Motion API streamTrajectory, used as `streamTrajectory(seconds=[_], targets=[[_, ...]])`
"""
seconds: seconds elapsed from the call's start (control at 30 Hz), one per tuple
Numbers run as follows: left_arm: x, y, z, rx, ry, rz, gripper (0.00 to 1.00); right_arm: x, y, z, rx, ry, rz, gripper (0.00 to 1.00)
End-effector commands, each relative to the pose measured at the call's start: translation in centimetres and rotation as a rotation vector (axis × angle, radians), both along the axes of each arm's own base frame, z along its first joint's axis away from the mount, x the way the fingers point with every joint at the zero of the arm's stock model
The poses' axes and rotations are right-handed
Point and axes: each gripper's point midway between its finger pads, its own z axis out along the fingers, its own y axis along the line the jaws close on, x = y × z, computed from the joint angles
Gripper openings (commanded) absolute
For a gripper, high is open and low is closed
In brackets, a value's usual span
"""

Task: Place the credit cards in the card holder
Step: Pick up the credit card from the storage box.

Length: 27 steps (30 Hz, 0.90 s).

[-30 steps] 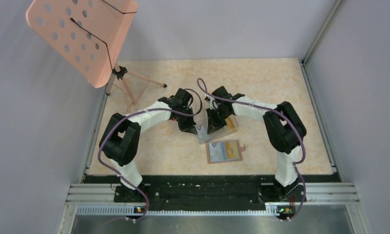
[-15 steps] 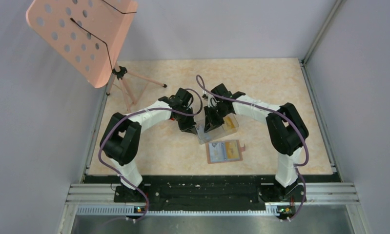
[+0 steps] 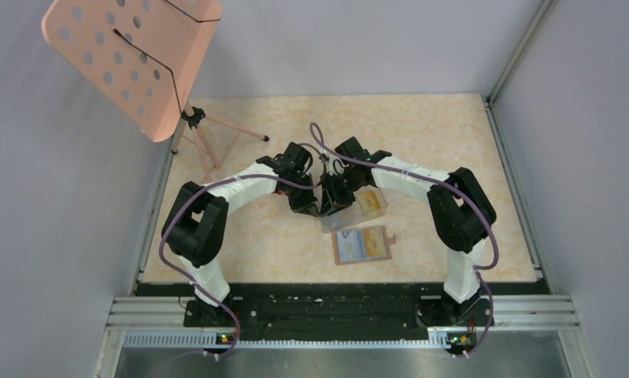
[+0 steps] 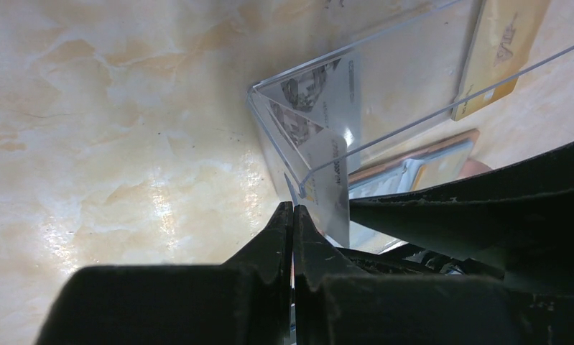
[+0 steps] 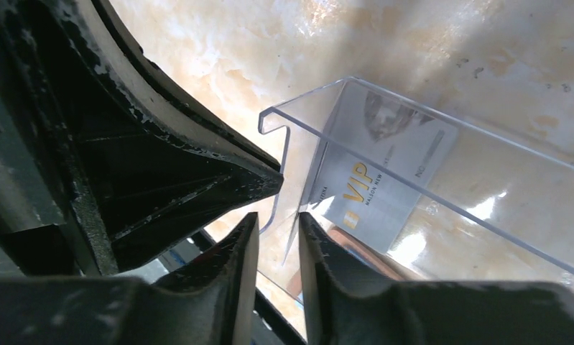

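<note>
I judge the step in hand is to take one more card out of the clear plastic box (image 3: 369, 203), which stands near the middle of the table, just behind the card holder (image 3: 364, 245). The card holder lies open and flat, the inside up, and it seems to have cards in its pockets already. My left gripper (image 4: 292, 210) is closed at the end wall of the box. It seems to pinch this thin wall to keep the box steady, but I cannot be fully sure of it. My right gripper (image 5: 278, 219) is open only by a narrow gap, with its tips at the same end. The corner of a pale card (image 5: 384, 169) leaning inside the box comes close to one finger. A yellow card (image 4: 496, 50) rests at the far end of the box. Next I must bring the right jaws over the edge of the pale card only, not the box wall, and close gently, because such a thin card can slip or bend.
</note>
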Motion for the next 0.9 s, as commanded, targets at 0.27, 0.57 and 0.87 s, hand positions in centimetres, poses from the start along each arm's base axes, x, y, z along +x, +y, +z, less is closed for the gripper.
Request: streamTrajectory(seconds=[0.27, 0.57, 0.87], targets=[[-0.4, 0.0, -1.5, 0.036, 0.015, -0.023, 0.00, -0.2, -0.1, -1.3, -0.051, -0.023, 0.023, 0.34], [-0.3, 0.0, -1.3, 0.037, 0.010, -0.021, 0.00, -0.2, 0.0, -2.8, -0.059, -0.012, 0.032, 0.11], [0.7, 1.6, -1.0, 0.063, -0.006, 0.035, 0.00, 1.3, 0.1, 1.7, -0.036, -0.120, 0.005, 0.00]])
